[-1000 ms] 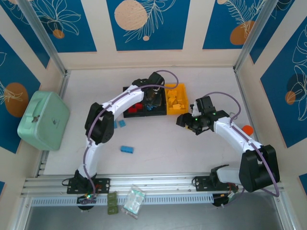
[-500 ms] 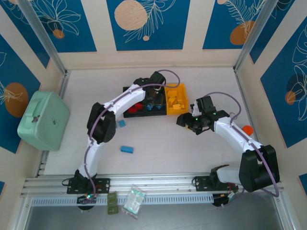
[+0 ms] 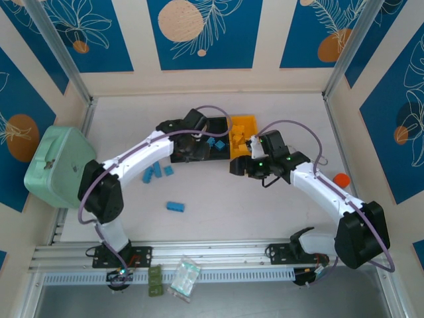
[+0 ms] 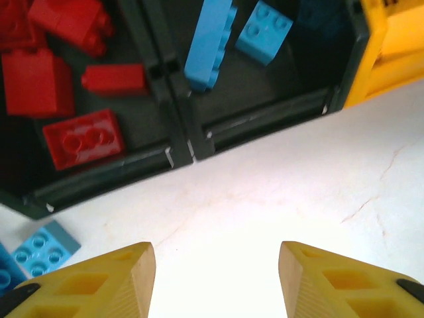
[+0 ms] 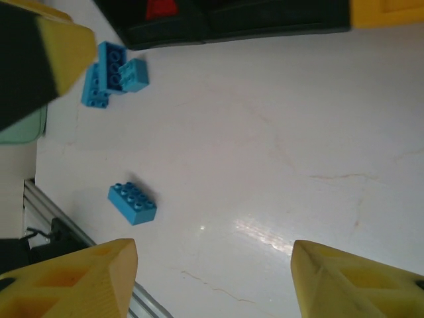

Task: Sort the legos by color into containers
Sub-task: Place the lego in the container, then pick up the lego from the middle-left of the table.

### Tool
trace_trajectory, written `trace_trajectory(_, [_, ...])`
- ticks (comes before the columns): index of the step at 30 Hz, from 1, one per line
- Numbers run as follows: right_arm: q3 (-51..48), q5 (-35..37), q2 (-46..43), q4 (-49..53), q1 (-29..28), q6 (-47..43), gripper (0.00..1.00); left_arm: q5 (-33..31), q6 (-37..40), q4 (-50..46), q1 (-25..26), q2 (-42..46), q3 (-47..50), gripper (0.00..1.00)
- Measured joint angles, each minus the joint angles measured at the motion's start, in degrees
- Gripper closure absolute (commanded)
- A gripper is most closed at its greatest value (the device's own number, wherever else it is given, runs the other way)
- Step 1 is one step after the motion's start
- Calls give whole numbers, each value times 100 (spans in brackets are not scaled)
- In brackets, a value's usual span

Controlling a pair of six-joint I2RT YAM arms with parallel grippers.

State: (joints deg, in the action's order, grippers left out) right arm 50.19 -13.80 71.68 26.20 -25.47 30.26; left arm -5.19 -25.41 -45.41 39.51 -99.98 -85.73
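Three joined bins stand at the back: a black bin (image 4: 99, 175) holding red legos (image 4: 83, 139), a black bin (image 4: 265, 112) holding light blue legos (image 4: 209, 43), and a yellow bin (image 3: 244, 123). My left gripper (image 3: 187, 148) hovers open and empty over the table just in front of the black bins (image 3: 218, 154). My right gripper (image 3: 237, 165) is open and empty, in front of the yellow bin. Loose blue legos lie on the table: one alone (image 5: 132, 203) and a small cluster (image 5: 112, 73).
A large mint-green case (image 3: 56, 165) sits at the left wall. A small orange object (image 3: 341, 179) lies by the right wall. Metal rails (image 3: 199, 255) run along the near edge, with a plastic bag (image 3: 185, 277) on them.
My left arm has swung left and pulled its gripper back from above the bins to their front side. My right gripper has moved left, closer to the bins.
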Motion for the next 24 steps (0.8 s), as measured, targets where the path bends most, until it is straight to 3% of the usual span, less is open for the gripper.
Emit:
trace_trajectory(11, [-24, -35, 2, -114, -98, -160, 32, 2, -468, -57, 186, 1163, 1869, 16])
trace_trajectory(18, [-144, -37, 2, -160, -98, -157, 32, -50, -1012, -138, 702, 1283, 2774, 13])
trace_trajectory(24, [-157, -37, 2, -179, -98, -151, 32, -179, -1327, -177, 815, 1283, 3230, 11])
